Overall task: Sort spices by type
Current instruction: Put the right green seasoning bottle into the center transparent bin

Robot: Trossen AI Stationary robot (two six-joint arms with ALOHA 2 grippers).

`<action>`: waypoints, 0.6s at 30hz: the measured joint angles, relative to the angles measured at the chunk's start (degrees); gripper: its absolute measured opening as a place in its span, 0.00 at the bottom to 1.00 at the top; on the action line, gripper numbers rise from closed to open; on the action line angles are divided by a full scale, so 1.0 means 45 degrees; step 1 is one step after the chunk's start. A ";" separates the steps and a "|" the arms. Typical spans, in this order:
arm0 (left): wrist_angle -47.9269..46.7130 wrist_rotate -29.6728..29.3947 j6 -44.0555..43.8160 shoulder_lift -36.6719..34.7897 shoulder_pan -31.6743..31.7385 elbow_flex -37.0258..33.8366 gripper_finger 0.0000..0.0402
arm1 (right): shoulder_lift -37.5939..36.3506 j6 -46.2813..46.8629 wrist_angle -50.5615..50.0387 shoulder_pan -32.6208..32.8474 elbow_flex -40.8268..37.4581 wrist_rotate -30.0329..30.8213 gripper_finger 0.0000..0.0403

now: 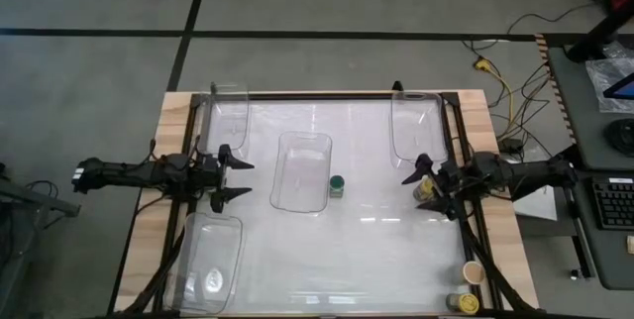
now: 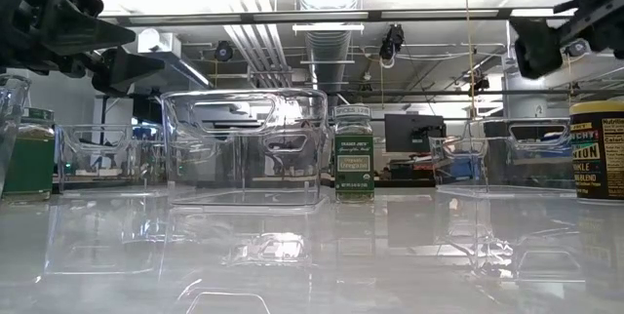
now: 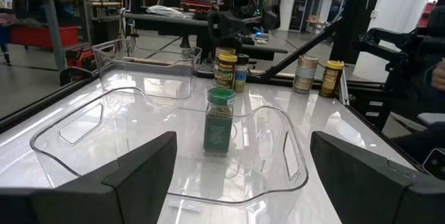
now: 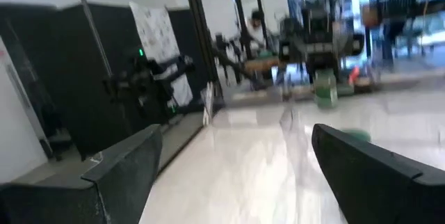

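Observation:
A green-lidded spice jar (image 1: 337,186) (image 2: 354,153) (image 3: 220,121) stands upright on its base on the table, just right of the middle clear bin (image 1: 302,170). Two jars (image 1: 428,192) stand by my right gripper (image 1: 416,184); a tan-lidded jar (image 1: 474,273) and a yellow-lidded jar (image 1: 464,303) stand at the near right corner. Another green-filled jar (image 2: 29,153) shows behind a bin wall. My left gripper (image 1: 234,180) (image 3: 240,175) hovers open left of the middle bin. My right gripper (image 4: 233,175) hovers open at the table's right edge. Both grippers touch nothing.
Three more clear bins stand on the table: far left (image 1: 230,116), far right (image 1: 414,126) and near left (image 1: 210,260). A black frame (image 1: 466,210) runs along the table's sides. Bare white table (image 1: 367,250) lies between the middle bin and the near edge.

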 joint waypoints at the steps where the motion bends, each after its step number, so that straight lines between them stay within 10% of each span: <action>1: 0.0005 0.0000 0.0000 -0.0005 -0.0005 0.0000 0.79 | 0.0023 -0.0022 0.0328 0.0000 0.0000 0.0000 0.90; 18: 0.0005 0.0002 0.0000 -0.0005 -0.0003 0.0003 0.79 | 0.0417 0.0433 0.5489 0.0312 0.0000 0.0049 0.90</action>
